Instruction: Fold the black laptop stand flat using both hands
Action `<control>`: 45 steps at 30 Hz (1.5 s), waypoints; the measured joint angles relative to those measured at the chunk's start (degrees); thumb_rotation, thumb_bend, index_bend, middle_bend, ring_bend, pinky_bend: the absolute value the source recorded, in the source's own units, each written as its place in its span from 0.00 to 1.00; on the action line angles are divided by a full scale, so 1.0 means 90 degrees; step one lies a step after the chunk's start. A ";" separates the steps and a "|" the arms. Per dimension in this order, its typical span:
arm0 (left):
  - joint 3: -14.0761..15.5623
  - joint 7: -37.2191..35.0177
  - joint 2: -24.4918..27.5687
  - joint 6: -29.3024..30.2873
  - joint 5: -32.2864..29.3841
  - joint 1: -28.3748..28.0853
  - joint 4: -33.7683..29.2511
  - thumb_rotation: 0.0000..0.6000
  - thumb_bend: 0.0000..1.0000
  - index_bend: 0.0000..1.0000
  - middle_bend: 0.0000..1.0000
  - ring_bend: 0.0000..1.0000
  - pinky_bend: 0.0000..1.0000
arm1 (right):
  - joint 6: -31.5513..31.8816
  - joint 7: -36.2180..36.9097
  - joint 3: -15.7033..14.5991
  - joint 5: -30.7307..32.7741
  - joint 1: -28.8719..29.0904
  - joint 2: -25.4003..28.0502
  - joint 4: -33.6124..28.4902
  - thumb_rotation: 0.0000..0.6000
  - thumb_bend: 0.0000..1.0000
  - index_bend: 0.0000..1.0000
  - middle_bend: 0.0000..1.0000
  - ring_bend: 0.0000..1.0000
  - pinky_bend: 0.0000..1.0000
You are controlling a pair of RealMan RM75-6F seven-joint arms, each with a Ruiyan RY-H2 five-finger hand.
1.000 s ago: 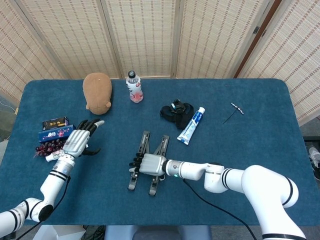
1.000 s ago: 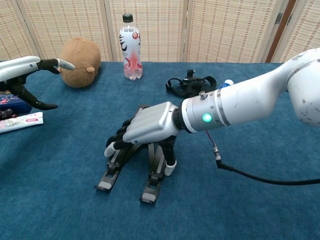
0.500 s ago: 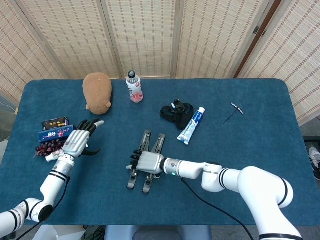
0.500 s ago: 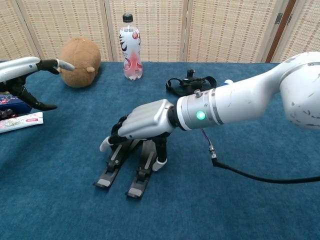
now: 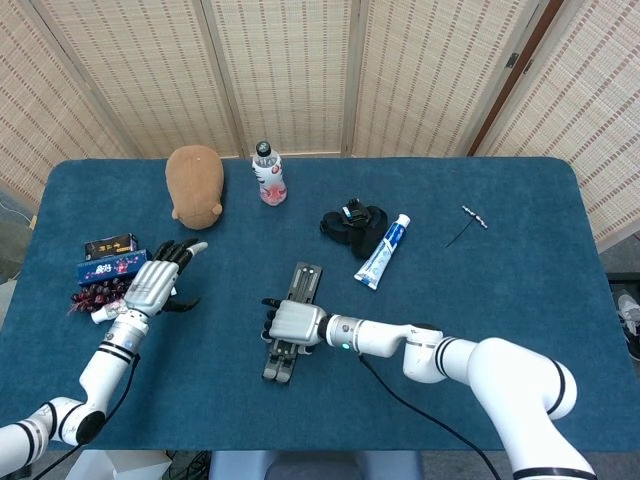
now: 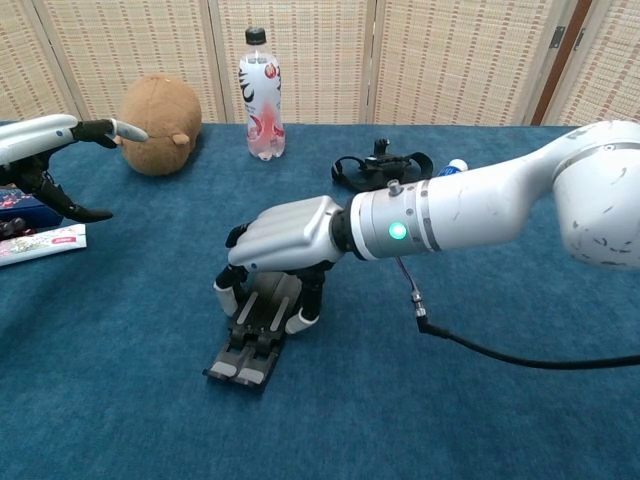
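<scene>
The black laptop stand (image 5: 293, 330) (image 6: 252, 335) lies on the blue table, its two arms closed side by side into one narrow bar. My right hand (image 5: 289, 323) (image 6: 282, 238) sits over its middle, fingers curled down on both sides and gripping it. My left hand (image 5: 156, 280) (image 6: 48, 140) hovers far to the left, fingers spread and holding nothing, well apart from the stand.
A brown plush (image 5: 194, 183), a bottle (image 5: 267, 174), a black strap bundle (image 5: 352, 224), a toothpaste tube (image 5: 384, 250) and a small tool (image 5: 468, 224) lie further back. Snack boxes (image 5: 108, 262) sit at the left edge. A cable (image 6: 500, 355) trails from my right arm.
My right hand has pushed the stand's two splayed arms together into one narrow bar and shifted slightly left. The left hand has stayed still.
</scene>
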 measured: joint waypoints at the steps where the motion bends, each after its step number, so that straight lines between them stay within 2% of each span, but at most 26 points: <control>1: 0.0001 -0.0001 -0.0004 0.0001 0.0004 0.0001 0.0003 1.00 0.22 0.10 0.08 0.11 0.00 | 0.0020 0.0003 -0.0007 -0.0007 -0.0005 -0.0007 0.0010 1.00 0.22 0.38 0.66 0.28 0.00; 3: 0.0002 -0.0005 -0.0009 -0.0001 0.0008 0.0004 0.0006 1.00 0.22 0.10 0.08 0.11 0.00 | 0.0043 -0.0006 -0.0019 -0.0015 -0.0015 -0.0011 0.0021 1.00 0.22 0.38 0.65 0.28 0.00; 5: 0.0006 -0.0004 -0.0008 0.0001 0.0019 0.0006 0.0004 1.00 0.22 0.10 0.08 0.11 0.00 | 0.0039 -0.0009 -0.0029 -0.0009 -0.0016 0.0011 -0.0005 1.00 0.22 0.38 0.59 0.25 0.00; 7: 0.0003 -0.0002 -0.0002 0.0011 0.0027 0.0009 -0.0009 1.00 0.22 0.10 0.08 0.11 0.00 | 0.0017 -0.0022 -0.0024 0.0021 -0.0020 0.0054 -0.0079 1.00 0.22 0.29 0.44 0.16 0.00; 10: -0.0017 0.0018 0.0010 0.0046 0.0026 0.0015 -0.0044 1.00 0.22 0.10 0.08 0.11 0.00 | -0.0004 -0.0132 0.0012 0.0089 -0.0041 0.0136 -0.0212 1.00 0.18 0.06 0.16 0.02 0.00; 11: -0.0024 0.0027 0.0015 0.0058 0.0023 0.0017 -0.0062 1.00 0.22 0.10 0.08 0.11 0.00 | -0.0009 -0.0197 0.0030 0.0121 -0.0055 0.0165 -0.0259 1.00 0.16 0.01 0.07 0.00 0.00; 13: -0.0036 0.0065 0.0036 0.0089 0.0020 0.0025 -0.0118 1.00 0.22 0.10 0.08 0.11 0.00 | -0.0019 -0.0414 0.0092 0.0230 -0.0111 0.0251 -0.0415 1.00 0.12 0.00 0.00 0.00 0.00; 17: -0.0030 0.0205 0.0087 0.0135 0.0014 0.0049 -0.0244 1.00 0.22 0.09 0.07 0.11 0.00 | 0.0067 -0.1071 0.0254 0.0550 -0.0356 0.0486 -0.0841 1.00 0.07 0.00 0.00 0.00 0.00; 23: -0.0044 0.0548 0.0136 0.0396 -0.0039 0.0148 -0.0405 1.00 0.22 0.08 0.07 0.11 0.00 | 0.0549 -0.2598 0.0529 0.1463 -0.1129 0.1156 -0.2032 1.00 0.06 0.00 0.00 0.00 0.00; 26: -0.0083 0.0799 0.0172 0.0654 -0.0123 0.0257 -0.0517 1.00 0.22 0.08 0.07 0.11 0.00 | 0.1029 -0.3493 0.0605 0.2028 -0.1657 0.1600 -0.2817 1.00 0.06 0.00 0.00 0.00 0.00; 30: -0.0102 0.1070 0.0234 0.1026 -0.0221 0.0471 -0.0720 1.00 0.22 0.08 0.07 0.11 0.00 | 0.2031 -0.4453 0.0602 0.2724 -0.2556 0.2293 -0.4029 1.00 0.06 0.00 0.00 0.00 0.00; 37: 0.0107 0.1477 0.0437 0.1704 -0.0164 0.0997 -0.0941 1.00 0.22 0.08 0.07 0.11 0.00 | 0.3677 -0.5034 0.0325 0.3151 -0.4068 0.3306 -0.5115 1.00 0.06 0.00 0.00 0.00 0.00; 45: 0.0416 0.1540 0.0711 0.2594 0.0183 0.1681 -0.1270 1.00 0.22 0.08 0.07 0.11 0.00 | 0.5075 -0.4871 -0.0080 0.2976 -0.5519 0.3949 -0.5397 1.00 0.06 0.00 0.00 0.00 0.00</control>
